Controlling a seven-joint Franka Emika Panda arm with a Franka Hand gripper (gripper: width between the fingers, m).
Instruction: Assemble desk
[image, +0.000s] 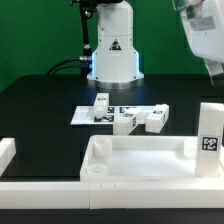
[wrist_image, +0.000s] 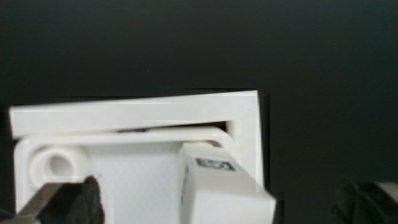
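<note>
Above the corner of the tabletop (image: 135, 160) at the exterior view's right | your hand (wrist_image: 217, 205) is hovering spread wide, gripping nothing | the upright leg (image: 210, 130) is standing straight beneath it, long axis vertical

a black counter (image: 40, 105) fills the scene, a green wall (image: 30, 30) behind it. the marker board (image: 82, 116) lies flat mid-counter. a low white border wall (image: 40, 190) runs along the near edge, rising at the exterior view's left.
</note>
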